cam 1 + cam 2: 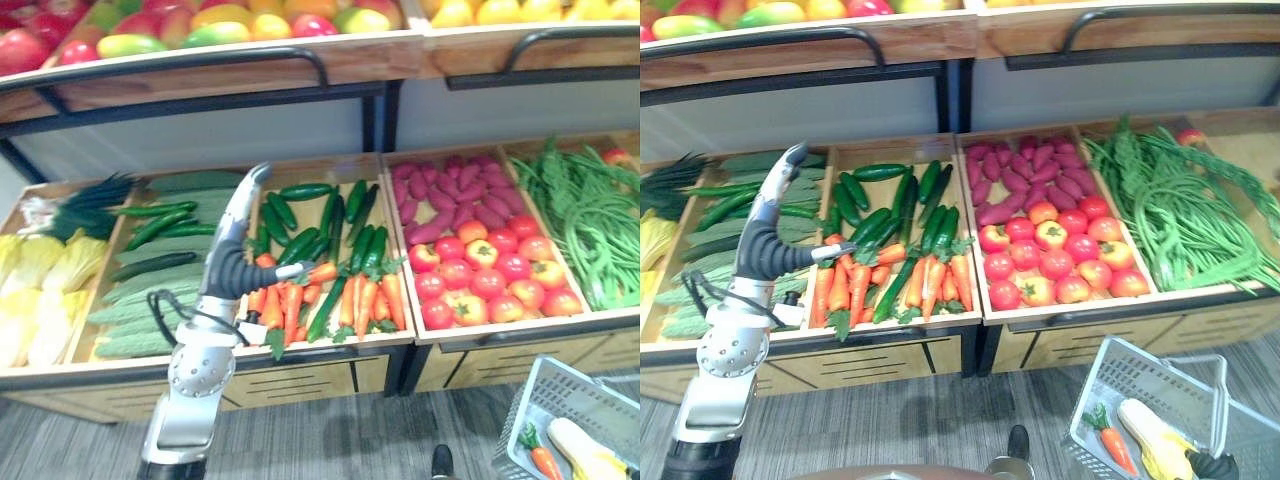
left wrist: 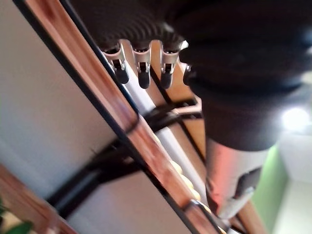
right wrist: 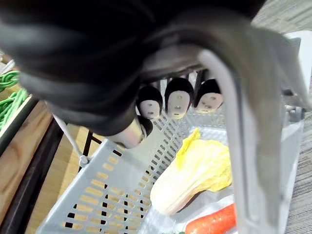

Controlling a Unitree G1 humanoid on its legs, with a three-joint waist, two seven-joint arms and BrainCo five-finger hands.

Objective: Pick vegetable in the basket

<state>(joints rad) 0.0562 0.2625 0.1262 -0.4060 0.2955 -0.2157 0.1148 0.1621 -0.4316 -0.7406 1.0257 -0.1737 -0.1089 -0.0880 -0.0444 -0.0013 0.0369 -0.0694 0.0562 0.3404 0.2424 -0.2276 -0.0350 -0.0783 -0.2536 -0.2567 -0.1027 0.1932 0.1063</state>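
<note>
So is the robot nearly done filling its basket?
Partly. The basket already holds a carrot and a yellow cabbage. The right hand has its fingers curled round the basket handle. The left hand hovers open over the stand's carrots, holding nothing, so the next vegetable is not yet picked.

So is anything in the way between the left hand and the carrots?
Nothing visible. The left hand hangs open near the carrots, with only air between; the right hand holds the basket off to the side.
</note>
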